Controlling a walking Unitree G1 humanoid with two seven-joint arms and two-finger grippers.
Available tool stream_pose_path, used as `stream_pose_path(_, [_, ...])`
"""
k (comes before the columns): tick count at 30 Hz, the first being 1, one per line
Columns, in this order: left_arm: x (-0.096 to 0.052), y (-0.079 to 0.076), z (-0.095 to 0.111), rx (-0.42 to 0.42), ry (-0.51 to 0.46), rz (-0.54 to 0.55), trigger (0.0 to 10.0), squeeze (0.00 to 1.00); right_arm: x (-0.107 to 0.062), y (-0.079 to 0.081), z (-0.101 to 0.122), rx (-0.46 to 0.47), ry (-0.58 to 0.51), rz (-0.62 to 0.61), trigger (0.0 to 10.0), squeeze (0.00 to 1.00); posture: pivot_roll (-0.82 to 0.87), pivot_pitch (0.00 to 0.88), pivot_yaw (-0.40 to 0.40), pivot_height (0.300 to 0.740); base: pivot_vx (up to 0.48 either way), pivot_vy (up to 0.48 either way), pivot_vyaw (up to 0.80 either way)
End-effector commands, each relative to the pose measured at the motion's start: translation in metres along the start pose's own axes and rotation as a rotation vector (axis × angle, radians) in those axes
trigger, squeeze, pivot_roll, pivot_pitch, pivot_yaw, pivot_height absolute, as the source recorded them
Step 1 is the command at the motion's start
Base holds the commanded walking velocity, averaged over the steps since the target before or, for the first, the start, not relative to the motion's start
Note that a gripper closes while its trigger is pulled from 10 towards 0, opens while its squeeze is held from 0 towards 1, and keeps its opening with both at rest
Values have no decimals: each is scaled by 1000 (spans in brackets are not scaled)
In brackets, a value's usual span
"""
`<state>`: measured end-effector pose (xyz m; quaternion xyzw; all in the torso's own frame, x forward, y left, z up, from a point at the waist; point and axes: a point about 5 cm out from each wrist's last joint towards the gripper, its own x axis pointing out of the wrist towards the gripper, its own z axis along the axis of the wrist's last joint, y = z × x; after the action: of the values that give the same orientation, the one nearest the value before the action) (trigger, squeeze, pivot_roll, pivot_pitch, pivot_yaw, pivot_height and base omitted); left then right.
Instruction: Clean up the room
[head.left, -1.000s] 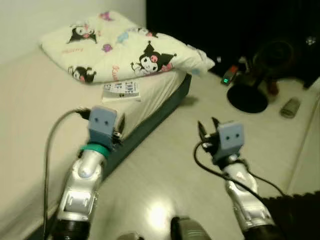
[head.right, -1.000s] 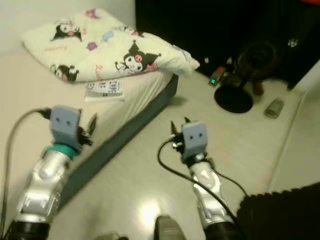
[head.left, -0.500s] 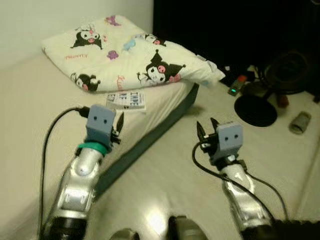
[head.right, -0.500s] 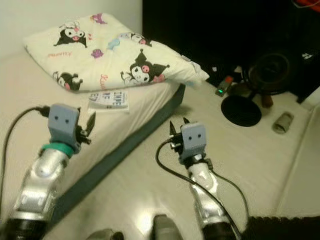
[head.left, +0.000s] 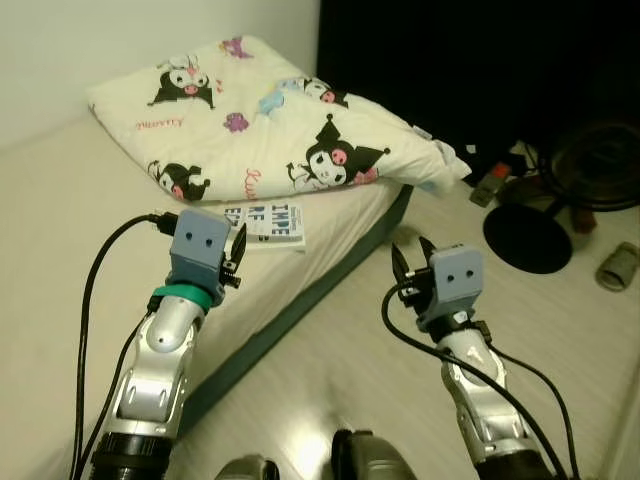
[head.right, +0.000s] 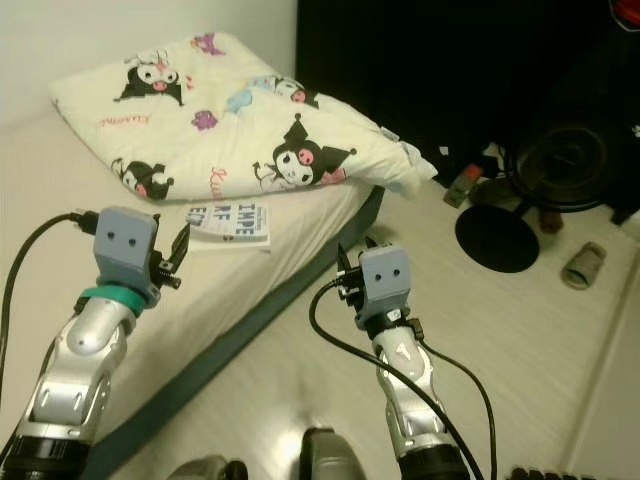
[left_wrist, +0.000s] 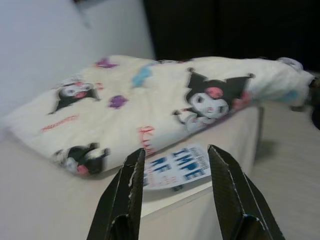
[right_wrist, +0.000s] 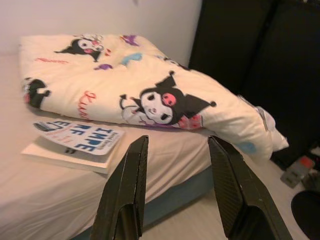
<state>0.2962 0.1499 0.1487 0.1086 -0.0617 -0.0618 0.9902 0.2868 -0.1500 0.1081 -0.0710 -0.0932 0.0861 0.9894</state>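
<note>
A: Item one, far left: bed (head.left: 60, 230), cream sheet over a dark teal base, set against a pale wall.

B: On it?

A: Folded quilt (head.left: 270, 120), cream with black-and-pink cartoon figures, lying across the head of the bed, one corner hanging over the edge toward the floor. Just in front of it, a book (head.left: 268, 222) with large blue letters on the cover, flat on the sheet near the bed's edge, its far side tucked against the quilt.

B: Left end effector?

A: Left end effector (left_wrist: 175, 175) raised over the bed, short of the book. Fingers spread with a clear gap; the book and quilt show between them. Holds nothing, touches nothing.

B: Next along.

A: Pale glossy floor (head.left: 350, 390) beside the bed. Right end effector (right_wrist: 175, 170) raised over it, just off the bed's edge, pointed at the quilt's hanging corner. Fingers spread about as wide as the left's. Empty, in contact with nothing.

B: Further right?

A: Dark curtain or panel along the back. At its foot, a small red-and-grey object (head.left: 493, 183); what it is cannot be told. Then a floor fan (head.left: 560, 200) with a round black base and a dark cage head. Far right, a small grey cylinder (head.left: 617, 265) lying on its side on the floor, apart from the fan base.
</note>
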Motion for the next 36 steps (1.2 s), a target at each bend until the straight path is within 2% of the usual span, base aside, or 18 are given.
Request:
stream_pose_path(1, [-2, 0, -5, -2, 20, -2, 10000, 0, -2, -2, -2, 2, 9, -12, 10000, 0, -78, 73, 35, 731, 394, 0, 0])
stream_pose_path(26, [-2, -2, -3, -2, 17, -7, 10000, 0, -2, -2, -3, 0, 12, -8, 10000, 0, -81, 71, 34, 731, 377, 0, 0])
stream_pose_path(32, [-6, -8, -10, 9, 46, -71, 10000, 0, -2, -3, -3, -7, 13, -7, 10000, 0, -85, 68, 34, 731, 87, 0, 0])
stream_pose_path(36, [-8, -8, -14, 15, 57, -73, 10000, 0, -2, -3, -3, -7, 15, -7, 10000, 0, -85, 67, 34, 731, 0, 0, 0])
